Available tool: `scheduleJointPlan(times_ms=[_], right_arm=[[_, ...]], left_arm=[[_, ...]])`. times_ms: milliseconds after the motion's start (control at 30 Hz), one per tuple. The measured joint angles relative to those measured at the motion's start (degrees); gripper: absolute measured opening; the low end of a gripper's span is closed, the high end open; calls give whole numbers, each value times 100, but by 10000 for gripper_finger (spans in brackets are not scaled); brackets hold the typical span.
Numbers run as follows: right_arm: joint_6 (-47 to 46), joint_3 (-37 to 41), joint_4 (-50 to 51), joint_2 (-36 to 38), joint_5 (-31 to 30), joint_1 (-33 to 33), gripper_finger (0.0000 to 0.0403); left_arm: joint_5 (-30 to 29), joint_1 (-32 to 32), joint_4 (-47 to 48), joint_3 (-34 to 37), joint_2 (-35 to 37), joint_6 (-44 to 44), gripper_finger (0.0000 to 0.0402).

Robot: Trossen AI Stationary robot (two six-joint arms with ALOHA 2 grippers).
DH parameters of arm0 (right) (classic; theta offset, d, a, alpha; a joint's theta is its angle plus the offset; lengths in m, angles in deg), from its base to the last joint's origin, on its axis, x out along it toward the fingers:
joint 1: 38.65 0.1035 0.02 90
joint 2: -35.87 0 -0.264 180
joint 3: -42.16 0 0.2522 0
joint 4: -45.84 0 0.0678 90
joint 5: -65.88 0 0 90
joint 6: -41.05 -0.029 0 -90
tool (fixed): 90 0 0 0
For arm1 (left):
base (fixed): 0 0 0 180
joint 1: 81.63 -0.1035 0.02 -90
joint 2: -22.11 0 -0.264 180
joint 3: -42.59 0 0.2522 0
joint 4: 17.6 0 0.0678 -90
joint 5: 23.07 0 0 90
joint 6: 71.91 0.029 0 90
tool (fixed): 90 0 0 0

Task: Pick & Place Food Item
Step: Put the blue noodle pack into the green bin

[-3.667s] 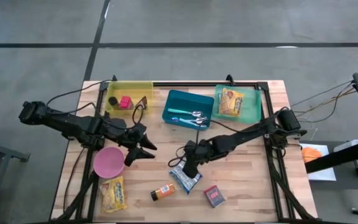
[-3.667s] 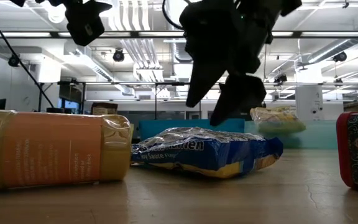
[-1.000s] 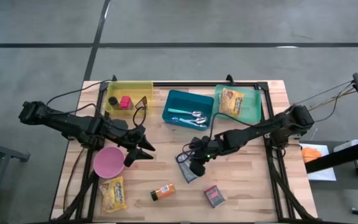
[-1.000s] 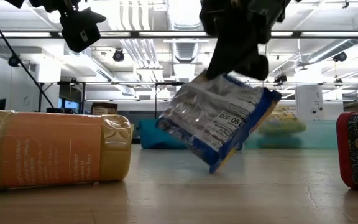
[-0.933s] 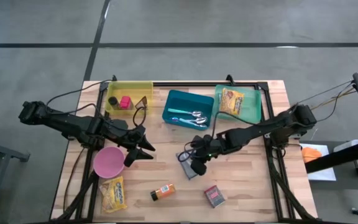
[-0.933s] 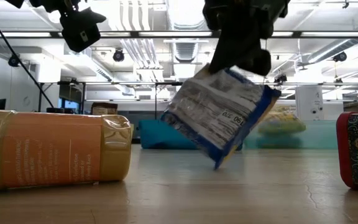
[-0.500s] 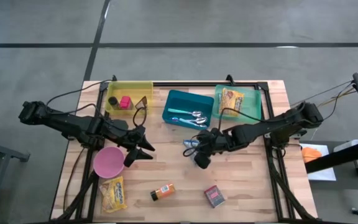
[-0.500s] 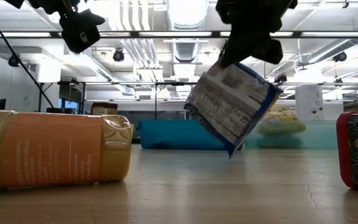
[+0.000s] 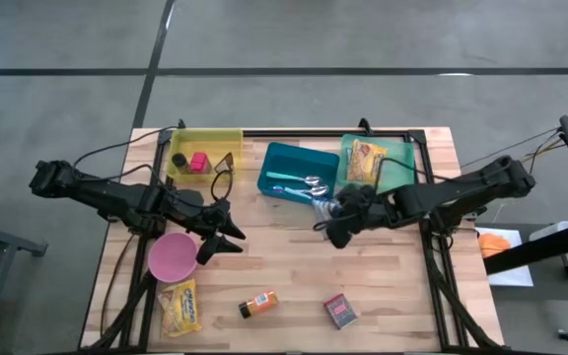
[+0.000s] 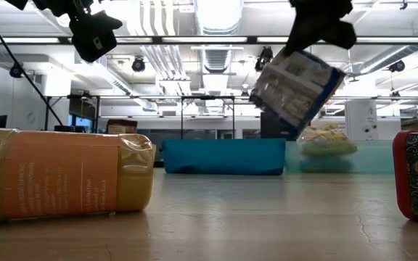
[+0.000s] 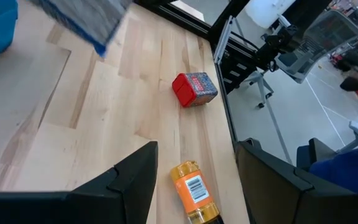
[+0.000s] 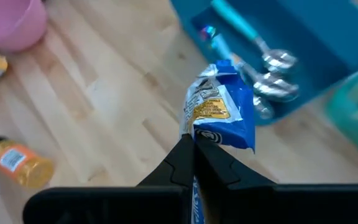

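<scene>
My right gripper [image 12: 192, 144] is shut on a blue and silver snack packet [image 12: 220, 114], which hangs in the air [image 10: 296, 88] over the table's middle, just near of the blue bin [image 9: 299, 170]. A green bin [image 9: 399, 176] at the far right holds a yellow food packet [image 9: 365, 160]. My left gripper [image 9: 223, 234] stands open in the air beside the pink bowl [image 9: 172, 256], with nothing between its fingers [image 11: 132, 180]. My right gripper pinches one end edge of the packet [image 12: 196, 138] between its two shut fingers. The fingers slant down from the table's right side. The packet sticks out beyond the fingertips, tilted and lifted clear of the table.
The blue bin holds cutlery. A yellow bin [image 9: 203, 153] with small items stands at the far left. Near the front edge lie a yellow packet [image 9: 180, 306], an orange bottle [image 9: 257, 304] and a red box [image 9: 340, 311]. Bare wood lies between them and the bins.
My right gripper has risen and gone toward the table's far right, toward the bins, tipping less steeply down. The snack packet has gone with it, from flat on the table to well clear of it.
</scene>
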Motion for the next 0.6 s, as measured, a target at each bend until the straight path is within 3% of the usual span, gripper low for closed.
scheduleJointPlan(times_ms=[367,600], right_arm=[[-159,0,601,973,-847,-305,7],[-113,0,951,1450,-901,-768,7]], left_arm=[[0,0,2,0,0,-40,222],[0,0,6,-36,0,-42,222]])
